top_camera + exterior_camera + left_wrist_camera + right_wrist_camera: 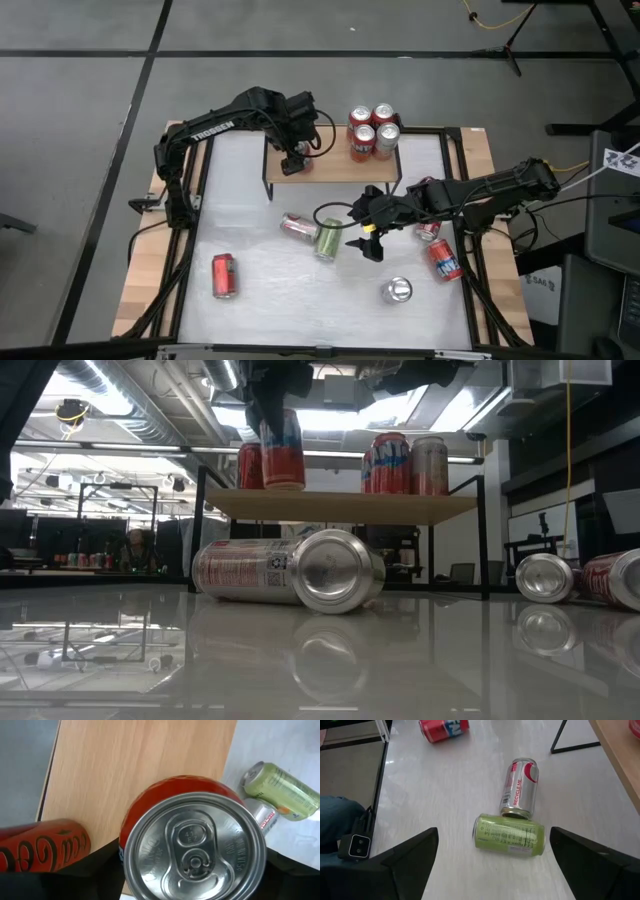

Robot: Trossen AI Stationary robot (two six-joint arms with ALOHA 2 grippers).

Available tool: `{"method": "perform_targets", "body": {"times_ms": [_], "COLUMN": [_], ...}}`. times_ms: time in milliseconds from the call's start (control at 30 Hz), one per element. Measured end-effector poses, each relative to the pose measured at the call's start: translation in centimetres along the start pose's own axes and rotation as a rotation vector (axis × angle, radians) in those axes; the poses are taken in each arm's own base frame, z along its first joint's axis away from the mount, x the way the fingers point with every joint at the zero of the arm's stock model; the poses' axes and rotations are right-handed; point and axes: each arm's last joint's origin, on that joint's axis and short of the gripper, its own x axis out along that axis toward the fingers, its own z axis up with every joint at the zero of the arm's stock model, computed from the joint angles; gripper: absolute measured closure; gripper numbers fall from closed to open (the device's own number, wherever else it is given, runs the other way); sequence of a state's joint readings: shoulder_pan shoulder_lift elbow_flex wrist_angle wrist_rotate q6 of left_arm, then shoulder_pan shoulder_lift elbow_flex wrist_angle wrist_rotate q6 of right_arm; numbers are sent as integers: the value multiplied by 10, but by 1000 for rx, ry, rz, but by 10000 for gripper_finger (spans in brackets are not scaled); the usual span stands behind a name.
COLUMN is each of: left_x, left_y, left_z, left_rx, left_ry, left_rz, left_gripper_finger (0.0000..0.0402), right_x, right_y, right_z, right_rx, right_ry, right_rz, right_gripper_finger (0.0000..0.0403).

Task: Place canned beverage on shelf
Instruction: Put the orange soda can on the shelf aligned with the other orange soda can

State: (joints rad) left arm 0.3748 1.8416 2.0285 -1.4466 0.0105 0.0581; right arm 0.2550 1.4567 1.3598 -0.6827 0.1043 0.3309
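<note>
Red can (283, 450) stands on the shelf (335, 168), left gripper (293, 160) fingers loosely around it. Five cans (373, 131) already up. Right gripper (366, 238) hangs wide over the green can (328, 239).

A red can (192, 827) with a silver lid stood on the light-wood shelf (145, 770). On the white table (445, 785), a yellow-green can (509, 834) lay touching a silver can (520, 787) with red markings. Another red can (223, 275) lay near the table's left edge.
</note>
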Motion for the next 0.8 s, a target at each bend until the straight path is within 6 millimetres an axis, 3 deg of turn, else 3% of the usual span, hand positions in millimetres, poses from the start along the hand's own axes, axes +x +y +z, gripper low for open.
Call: {"method": "perform_targets", "body": {"times_ms": [300,800], "left_x": [0,-1], "left_y": [0,3], "left_z": [3,7], "left_rx": [6,-3], "left_ry": [-28,-78], "left_rz": [4,77], "left_gripper_finger": [82,78], "right_x": [0,0], "right_y": [0,0], "right_z": [0,0], "right_rx": [0,0], "right_ry": [0,0], "right_rz": [0,0], "right_gripper_finger": [31,31]}}
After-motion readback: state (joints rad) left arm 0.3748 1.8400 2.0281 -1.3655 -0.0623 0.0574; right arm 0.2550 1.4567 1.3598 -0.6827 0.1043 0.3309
